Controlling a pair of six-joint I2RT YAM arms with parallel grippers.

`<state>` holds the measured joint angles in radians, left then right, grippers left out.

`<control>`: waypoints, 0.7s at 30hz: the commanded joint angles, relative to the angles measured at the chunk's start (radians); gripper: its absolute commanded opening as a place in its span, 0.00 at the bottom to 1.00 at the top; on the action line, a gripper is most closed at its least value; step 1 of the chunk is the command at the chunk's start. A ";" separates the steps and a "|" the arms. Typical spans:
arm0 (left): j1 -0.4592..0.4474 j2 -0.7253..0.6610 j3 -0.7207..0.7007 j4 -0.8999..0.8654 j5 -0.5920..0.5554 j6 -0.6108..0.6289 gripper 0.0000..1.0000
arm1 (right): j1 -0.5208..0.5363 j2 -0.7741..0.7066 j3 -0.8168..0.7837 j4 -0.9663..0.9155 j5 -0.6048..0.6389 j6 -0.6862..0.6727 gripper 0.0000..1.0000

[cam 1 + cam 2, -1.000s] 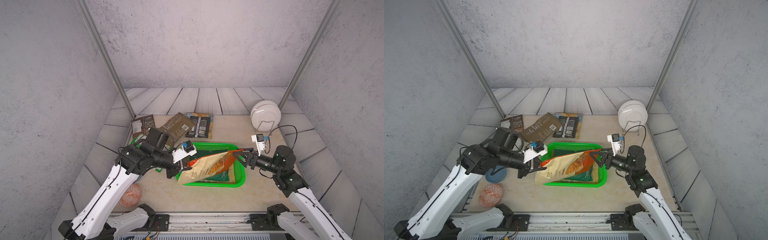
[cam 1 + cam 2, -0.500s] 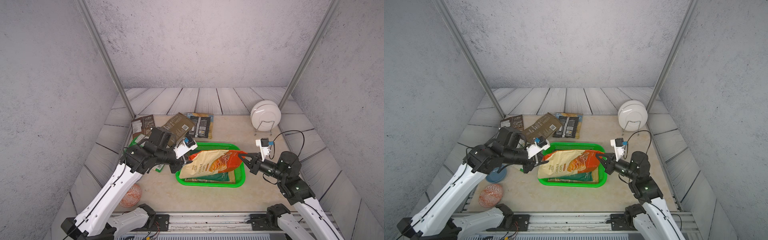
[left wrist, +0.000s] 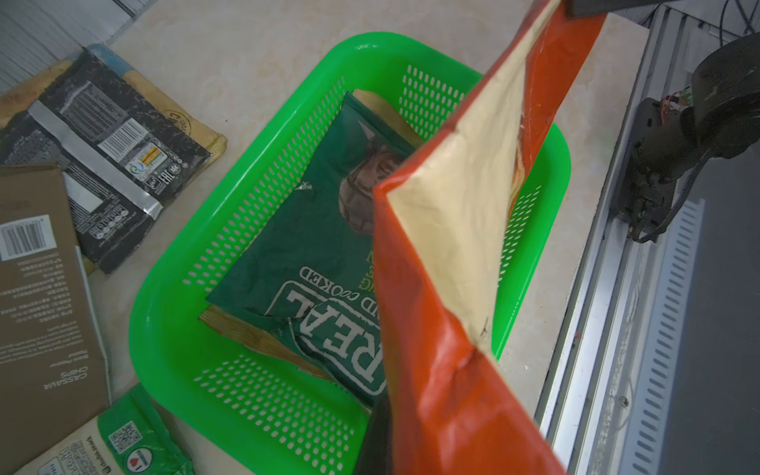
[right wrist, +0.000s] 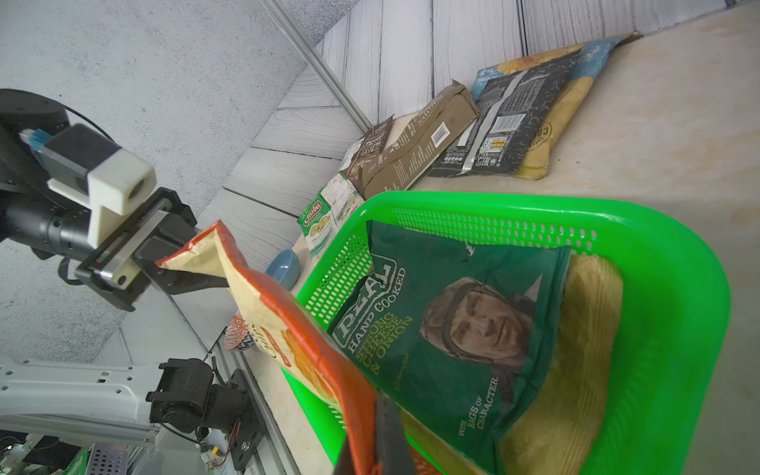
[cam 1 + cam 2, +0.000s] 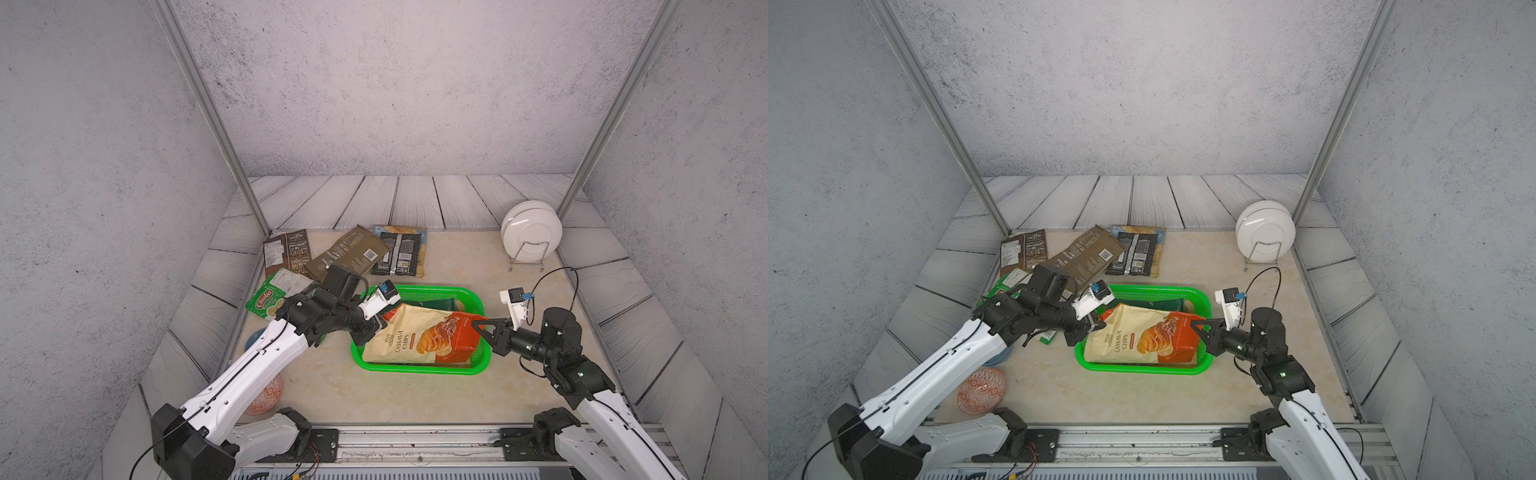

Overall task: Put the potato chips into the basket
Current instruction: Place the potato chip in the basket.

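Here, a cream and orange-red crinkly cassava chips bag (image 5: 419,336) hangs stretched between the two arms over the bright green perforated plastic basket (image 5: 415,370). The left arm (image 5: 257,365) reaches in from the side, and its jaws are pinched tight on the bag's cream upper corner. The right arm (image 5: 557,340) comes from the opposite side, with its jaws clamped on the orange-red end. The bag's two held ends are at about the same height. Whether its lower edge touches what lies in the basket cannot be told.

Inside the basket a dark green bag printed "REAL" (image 3: 304,230) lies flat on a pale yellow ridged bag (image 4: 588,329).

The remaining bags lie on the beige bench (image 5: 457,257) behind and beside the basket. A dark brown bag (image 5: 286,253) is at the far left. A flat olive-brown bag (image 5: 349,255) beside it overlaps the brown one's edge. A black bag (image 5: 399,253) rests on top of a yellow and blue bag (image 4: 567,107). A light green bag (image 5: 270,297) lies partly under the left arm.

White plates (image 5: 532,230) stand upright in a wire rack (image 5: 528,255) at the far right corner. A small blue bowl (image 4: 283,267) and an orange-red patterned round object (image 5: 982,390) sit near the bench's left edge.
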<state>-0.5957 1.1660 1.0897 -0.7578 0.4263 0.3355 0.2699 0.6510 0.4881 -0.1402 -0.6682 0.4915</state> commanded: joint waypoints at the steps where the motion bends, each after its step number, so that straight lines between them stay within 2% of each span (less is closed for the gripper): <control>1: 0.013 0.004 -0.038 0.036 -0.070 0.002 0.00 | -0.004 0.015 -0.004 0.018 0.047 -0.001 0.00; 8: 0.015 0.041 -0.076 0.096 -0.155 -0.011 0.00 | -0.003 0.117 0.006 0.058 0.070 0.015 0.00; 11: 0.023 0.071 -0.077 0.117 -0.184 -0.014 0.08 | -0.004 0.184 0.040 0.053 0.100 0.010 0.01; 13: 0.032 0.093 -0.074 0.122 -0.193 -0.013 0.13 | -0.003 0.234 0.069 0.047 0.109 0.001 0.08; 16: 0.055 0.119 -0.074 0.138 -0.195 -0.016 0.31 | -0.004 0.309 0.120 0.029 0.131 -0.005 0.17; 20: 0.094 0.120 -0.070 0.162 -0.207 -0.032 0.64 | -0.005 0.408 0.215 -0.013 0.143 -0.015 0.18; 21: 0.104 0.116 -0.067 0.170 -0.216 -0.038 0.70 | -0.004 0.426 0.240 -0.034 0.146 -0.021 0.21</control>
<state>-0.5140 1.2930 1.0229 -0.6147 0.2432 0.3122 0.2691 1.0405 0.6624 -0.1467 -0.5552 0.4946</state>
